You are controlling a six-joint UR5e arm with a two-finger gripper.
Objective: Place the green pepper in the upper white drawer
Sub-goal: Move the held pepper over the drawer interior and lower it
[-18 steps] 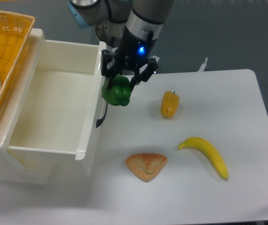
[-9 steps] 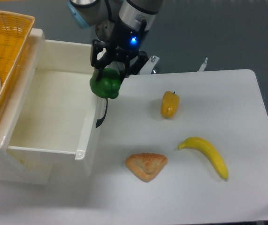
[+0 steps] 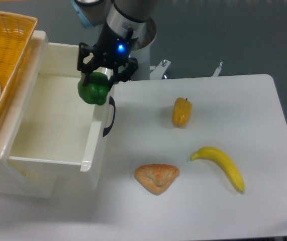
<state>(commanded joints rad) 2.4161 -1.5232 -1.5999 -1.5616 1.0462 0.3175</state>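
Pepper transport nearly done: my hand (image 3: 97, 83) grips the green pepper (image 3: 94, 89) above the upper white drawer (image 3: 58, 118), release remaining.

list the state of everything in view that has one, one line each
gripper: shut on the green pepper, above the drawer's front edge
green pepper: held in the air, not yet released
upper white drawer: pulled open, nothing visible inside
yellow-orange pepper: resting on the table, untouched
banana: lying on the table, unpeeled
pastry: lying flat on the table
yellow woven basket: sitting on top of the drawer unit
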